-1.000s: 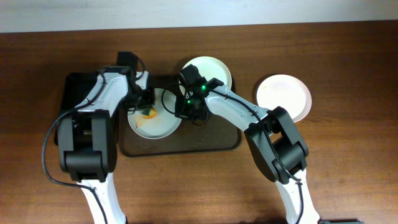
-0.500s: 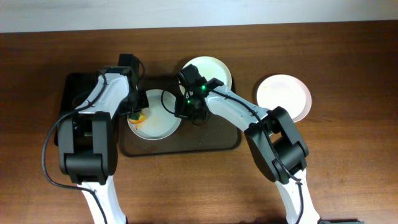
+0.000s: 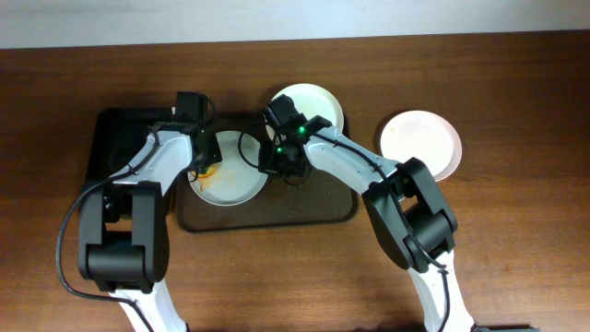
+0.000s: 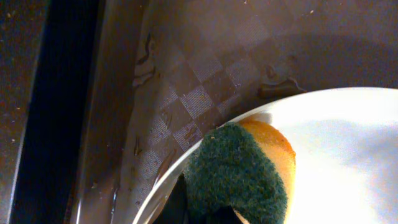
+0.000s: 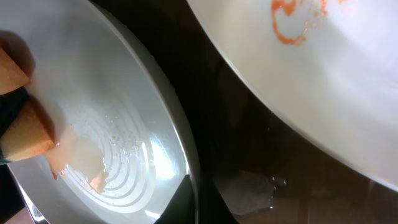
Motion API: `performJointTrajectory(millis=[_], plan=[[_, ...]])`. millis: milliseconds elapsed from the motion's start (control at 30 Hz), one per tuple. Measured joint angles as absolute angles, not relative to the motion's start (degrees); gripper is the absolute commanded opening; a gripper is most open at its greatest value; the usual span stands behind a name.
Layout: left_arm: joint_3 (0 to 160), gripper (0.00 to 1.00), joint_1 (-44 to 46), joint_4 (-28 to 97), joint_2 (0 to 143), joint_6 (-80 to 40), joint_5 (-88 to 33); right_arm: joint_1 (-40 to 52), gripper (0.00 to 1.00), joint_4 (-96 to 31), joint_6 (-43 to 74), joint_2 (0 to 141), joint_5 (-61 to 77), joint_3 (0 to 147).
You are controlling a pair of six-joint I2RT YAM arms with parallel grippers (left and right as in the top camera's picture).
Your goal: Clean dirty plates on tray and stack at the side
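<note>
Overhead, a small black tray (image 3: 115,138) lay at the desk's left, touching the left edge of the big brown tray (image 3: 304,207). The left gripper (image 3: 205,167) was clamped on a green and orange sponge (image 4: 239,174), pressing it onto the left rim of the left plate (image 3: 238,184), which sat in the brown tray's left half. Pale orange sauce showed on that plate beside the sponge, and the right wrist view showed a wet smear (image 5: 74,163) on its ribbed middle. The right gripper (image 3: 279,164) was closed on the same plate's right rim, apparently steadying it. The far plate (image 3: 318,103) lay just right of this, overlapping the brown tray's far edge, with an orange sauce squiggle (image 5: 289,28) on it. The right plate (image 3: 420,144) rested on the bare desk, well apart from the brown tray's right edge, and looked plain and clean. Judging from this, the wiping of the left plate was in hand: one plate seemed finished and set aside, one half wiped, one untouched. The next move called for dragging the sponge across the leftover smear toward the plate's middle while the right grip held firm, then lifting the plate by its rim and laying it on the right plate.
</note>
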State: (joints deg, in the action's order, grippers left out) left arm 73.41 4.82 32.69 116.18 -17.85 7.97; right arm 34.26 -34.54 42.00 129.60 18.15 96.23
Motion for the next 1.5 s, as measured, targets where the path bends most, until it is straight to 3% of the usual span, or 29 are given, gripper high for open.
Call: performJointTrajectory(millis=[433, 867, 1000, 1267, 1400, 1500], plan=[[72.7, 0.01, 4.9, 42.9, 114.6, -17.9, 2.2, 34.2, 0.04, -34.4, 42.0, 129.6, 18.4, 96.2], [70.1, 0.01, 9.0, 24.4, 115.3, -12.9, 7.6, 34.1, 0.04, -34.4, 42.0, 129.6, 18.6, 96.2], [70.2, 0.01, 9.3, 26.0, 115.3, -11.8, 9.0, 34.1, 0.04, -34.4, 42.0, 129.6, 18.6, 96.2], [71.3, 0.01, 9.1, 41.2, 114.0, -11.6, 6.3, 34.0, 0.04, -34.4, 42.0, 129.6, 18.7, 96.2], [71.2, 0.01, 8.5, 39.6, 113.9, -11.6, 4.6, 34.0, 0.04, -34.4, 42.0, 129.6, 18.7, 96.2], [70.7, 0.01, 8.6, 31.3, 114.4, -11.2, 3.4, 34.0, 0.04, -34.4, 42.0, 129.6, 18.7, 96.2]])
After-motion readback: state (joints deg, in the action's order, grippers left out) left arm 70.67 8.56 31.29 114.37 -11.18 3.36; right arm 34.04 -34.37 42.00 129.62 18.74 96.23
